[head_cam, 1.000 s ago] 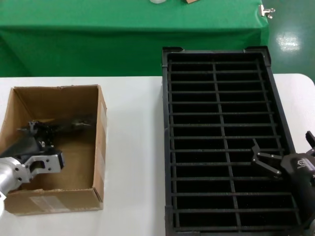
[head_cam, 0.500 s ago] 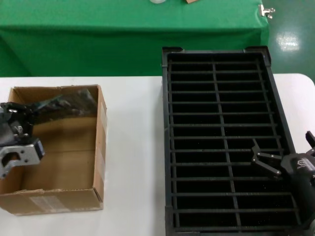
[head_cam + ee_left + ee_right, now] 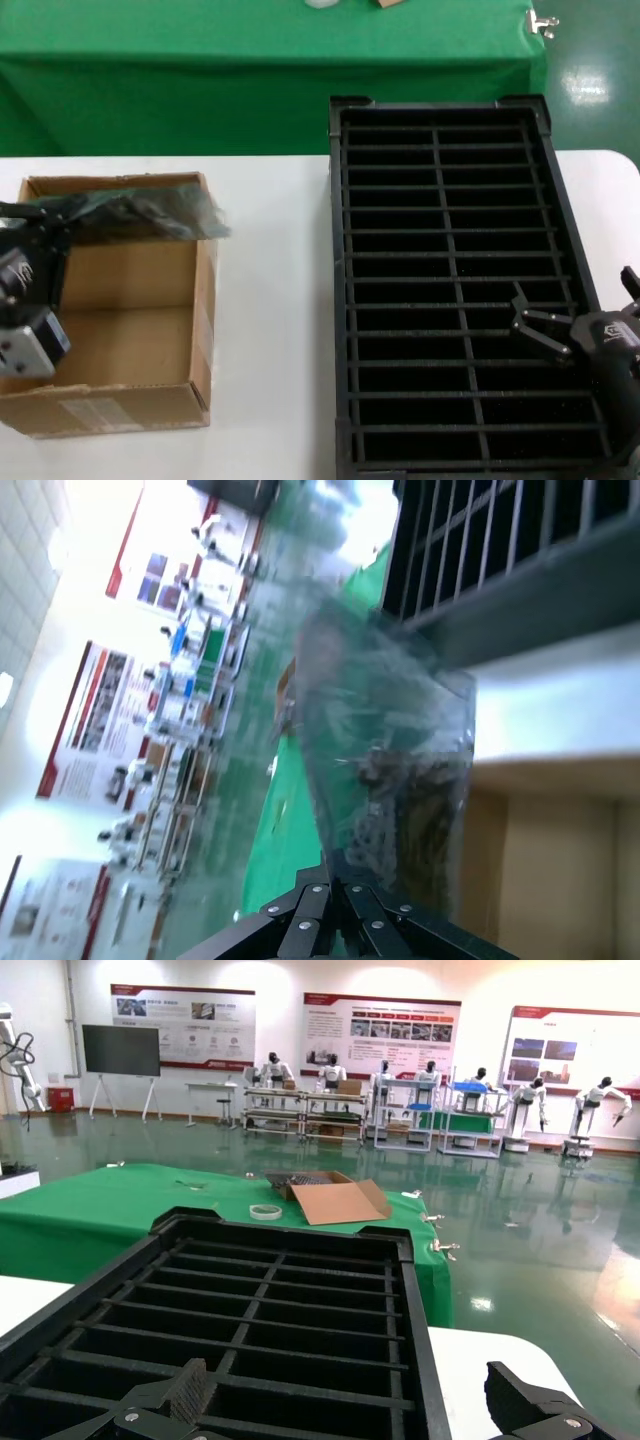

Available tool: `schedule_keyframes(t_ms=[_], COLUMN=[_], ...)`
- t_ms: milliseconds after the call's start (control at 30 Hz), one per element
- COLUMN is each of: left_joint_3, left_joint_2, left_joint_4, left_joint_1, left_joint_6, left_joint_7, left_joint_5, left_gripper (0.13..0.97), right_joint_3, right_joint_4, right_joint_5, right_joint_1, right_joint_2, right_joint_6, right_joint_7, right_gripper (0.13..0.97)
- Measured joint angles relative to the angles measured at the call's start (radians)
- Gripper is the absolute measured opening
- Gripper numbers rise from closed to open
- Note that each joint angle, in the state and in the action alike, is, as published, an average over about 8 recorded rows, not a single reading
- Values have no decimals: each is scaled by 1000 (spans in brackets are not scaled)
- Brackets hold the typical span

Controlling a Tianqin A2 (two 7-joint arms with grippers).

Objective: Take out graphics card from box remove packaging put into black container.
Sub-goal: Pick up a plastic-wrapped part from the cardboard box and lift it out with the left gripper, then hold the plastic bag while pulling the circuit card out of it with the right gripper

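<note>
Head cam sits up high looking down and forward at the white table (image 3: 270, 300), with the brown cardboard carton (image 3: 110, 400) at lower left of the frame and the big black slotted plastic crate (image 3: 450, 290) filling the right. Left wrist cam is tilted hard and jammed right up against a crinkly translucent bag (image 3: 390, 780), crate in its upper right corner. Right wrist cam rides low, looking level along the crate (image 3: 270, 1320) toward the green-draped table (image 3: 90, 1200). All three views share the crate.

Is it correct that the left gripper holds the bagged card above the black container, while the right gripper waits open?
Not quite. The head view shows the left gripper holding the bagged graphics card above the box, not the black container. The right gripper waits open.
</note>
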Motion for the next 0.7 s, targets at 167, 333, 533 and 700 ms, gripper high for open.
schedule_keyframes(t_ms=[167, 333, 533, 700], left_joint_3=[14, 60, 120, 138], left_joint_2=[-20, -38, -56, -62], left_joint_4=[-76, -100, -101, -98], left_joint_1=[51, 74, 76, 70], left_joint_6=[22, 17, -10, -19], left_joint_7=[-21, -12, 16, 25], left_joint_5=[-46, -103, -182, -210], left_gripper=[139, 139, 139, 139], right_joint_3=[0, 0, 0, 0], right_joint_4=[0, 0, 0, 0], right_joint_5=[0, 0, 0, 0], right_joint_1=[0, 0, 0, 0], right_joint_2=[0, 0, 0, 0], right_joint_6=[0, 0, 0, 0], right_joint_7=[0, 0, 0, 0], right_gripper=[966, 966, 966, 966])
